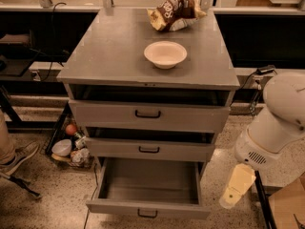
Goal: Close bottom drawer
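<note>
The grey metal cabinet [114,46] has three drawers. The bottom drawer [148,208] is pulled far out and its inside [150,180] is empty; its small black bar handle [147,213] faces me at the lower edge. The middle drawer [149,150] and the top drawer [148,114] stand slightly out. My white arm [279,123] reaches down at the right of the cabinet. My gripper [236,187], a cream-coloured piece, hangs just right of the bottom drawer's right front corner, apart from it.
A white bowl [165,54] and a brown snack bag [174,12] sit on the cabinet top. A basket of items [71,147] lies on the floor left of the cabinet, near a person's shoe [16,159]. A cardboard box [288,206] is at bottom right.
</note>
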{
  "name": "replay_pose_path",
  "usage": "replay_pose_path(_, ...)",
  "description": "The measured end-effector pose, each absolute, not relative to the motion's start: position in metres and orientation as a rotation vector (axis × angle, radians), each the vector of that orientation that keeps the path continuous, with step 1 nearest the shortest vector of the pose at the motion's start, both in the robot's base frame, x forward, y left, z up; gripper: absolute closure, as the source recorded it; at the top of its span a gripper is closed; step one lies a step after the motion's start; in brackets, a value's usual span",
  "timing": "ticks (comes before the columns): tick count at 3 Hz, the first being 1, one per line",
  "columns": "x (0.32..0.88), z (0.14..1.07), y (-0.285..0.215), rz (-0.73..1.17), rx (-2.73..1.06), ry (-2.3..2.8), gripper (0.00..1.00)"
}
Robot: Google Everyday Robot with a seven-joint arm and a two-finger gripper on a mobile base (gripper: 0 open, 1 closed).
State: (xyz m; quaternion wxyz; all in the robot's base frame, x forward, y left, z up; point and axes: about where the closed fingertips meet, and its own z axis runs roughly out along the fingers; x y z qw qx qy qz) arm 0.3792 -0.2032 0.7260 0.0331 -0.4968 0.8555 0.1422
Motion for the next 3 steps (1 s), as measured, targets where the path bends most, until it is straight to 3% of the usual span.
replay_pose_path(3, 0.399, 0.536, -0.206, 0.579, -1.341, 2.746, 0.0)
